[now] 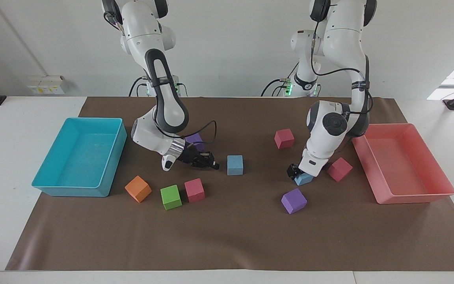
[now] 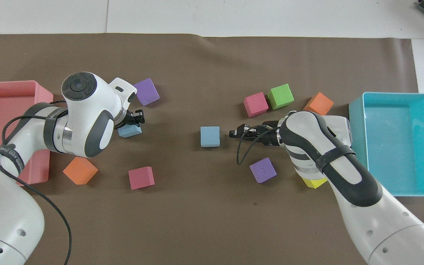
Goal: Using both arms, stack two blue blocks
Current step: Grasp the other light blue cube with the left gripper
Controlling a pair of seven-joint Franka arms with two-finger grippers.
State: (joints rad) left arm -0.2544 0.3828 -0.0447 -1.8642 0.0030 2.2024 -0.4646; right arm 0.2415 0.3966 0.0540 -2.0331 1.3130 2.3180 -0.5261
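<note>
The left arm's tool (image 1: 297, 172) was low over one blue block (image 1: 304, 179), toward the left arm's end of the tabletop (image 1: 227, 236). Its fingers sat around the top of that block, but I could not tell if they were pinching it or only close to it. The block looked a bit tilted. A purple block (image 1: 294, 200) lay just beside it, nearer the tabletop edge away from the robots. A dark pink block (image 1: 339, 169) lay just beside it too, toward the pink tray (image 1: 408, 193).

The right arm's tool (image 1: 211, 163) pointed sideways at the other blue block (image 1: 235, 165), which sat flat near the middle of the tabletop. The tool's tip was just beside that block. I could not tell if its fingers were spread or pressed together.

An orange block (image 1: 138, 189), a green block (image 1: 170, 197) and a pink block (image 1: 194, 190) sat in a row toward the right arm's end, near the blue tray (image 1: 53, 185). The two blue blocks were well apart and were not yet stacked.
</note>
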